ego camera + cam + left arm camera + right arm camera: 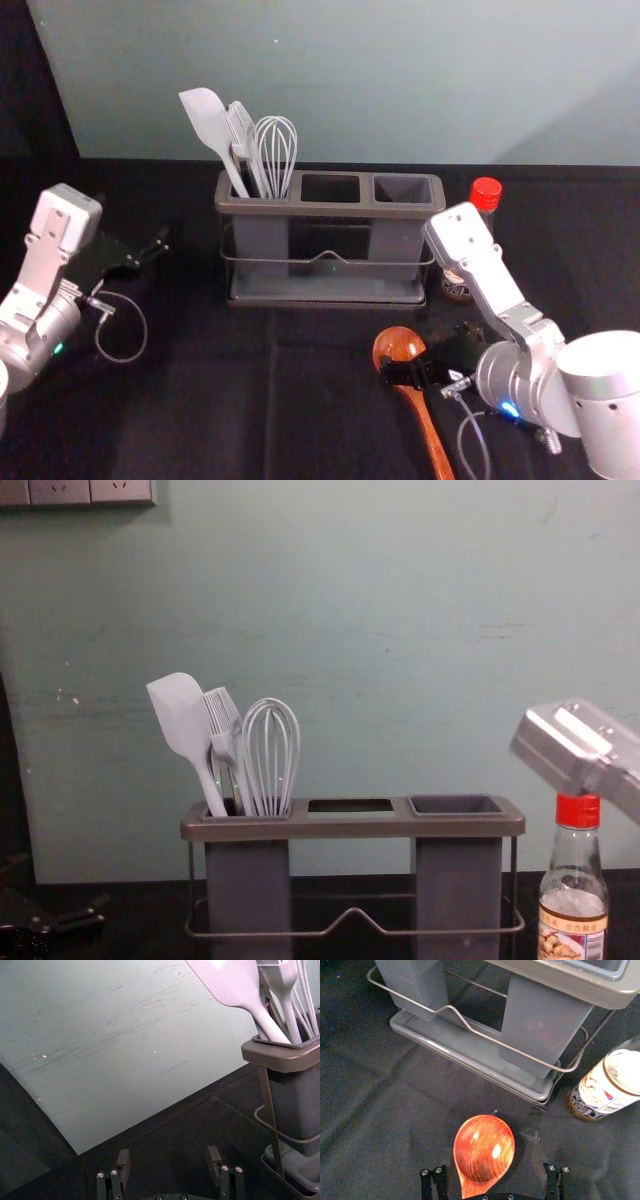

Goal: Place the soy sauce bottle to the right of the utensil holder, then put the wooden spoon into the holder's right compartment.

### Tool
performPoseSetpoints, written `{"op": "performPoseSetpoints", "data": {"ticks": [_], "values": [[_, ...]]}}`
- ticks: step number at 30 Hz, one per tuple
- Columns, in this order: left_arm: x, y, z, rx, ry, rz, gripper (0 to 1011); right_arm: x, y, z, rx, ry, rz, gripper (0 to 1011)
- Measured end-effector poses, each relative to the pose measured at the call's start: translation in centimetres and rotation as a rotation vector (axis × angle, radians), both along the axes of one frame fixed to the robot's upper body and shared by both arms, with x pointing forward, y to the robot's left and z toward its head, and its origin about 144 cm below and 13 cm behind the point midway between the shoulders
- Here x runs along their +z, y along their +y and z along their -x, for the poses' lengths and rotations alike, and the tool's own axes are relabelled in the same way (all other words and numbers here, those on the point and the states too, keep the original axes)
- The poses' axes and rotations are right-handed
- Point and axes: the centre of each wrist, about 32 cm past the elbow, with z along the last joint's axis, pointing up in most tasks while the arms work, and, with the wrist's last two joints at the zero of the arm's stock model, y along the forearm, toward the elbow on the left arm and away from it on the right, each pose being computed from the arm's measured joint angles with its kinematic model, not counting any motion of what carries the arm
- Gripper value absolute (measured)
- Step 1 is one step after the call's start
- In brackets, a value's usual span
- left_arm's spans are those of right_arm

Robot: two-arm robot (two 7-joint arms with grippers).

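Though aslant, spoon (399,342) — bowl toward holder (330,210) — right pincer (427,349) seemingly above.

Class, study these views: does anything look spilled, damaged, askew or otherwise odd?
Nothing looks spilled or damaged. One oddity: the utensil holder has no cup hanging beneath its middle opening, unlike the outer two.

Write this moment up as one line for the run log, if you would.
bottle: standing right of holder | spoon: on table, not yet in holder | right gripper: open, at spoon | left gripper: open, left of holder
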Motion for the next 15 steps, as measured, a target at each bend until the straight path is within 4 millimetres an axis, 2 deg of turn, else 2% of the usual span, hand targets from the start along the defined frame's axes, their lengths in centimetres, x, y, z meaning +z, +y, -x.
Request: {"op": "performPoseSetpoints", "data": {"ticks": [6,15], "values": [[0.0,0.0,0.0,0.0,0.0,0.0,1005,-0.5,0.6,-1.2,-0.013,0.036,-0.029,1004],[0.0,0.0,0.0,0.0,0.0,0.0,1005,-0.6,1.0,-1.8,-0.017,0.054,-0.038,1004]]}}
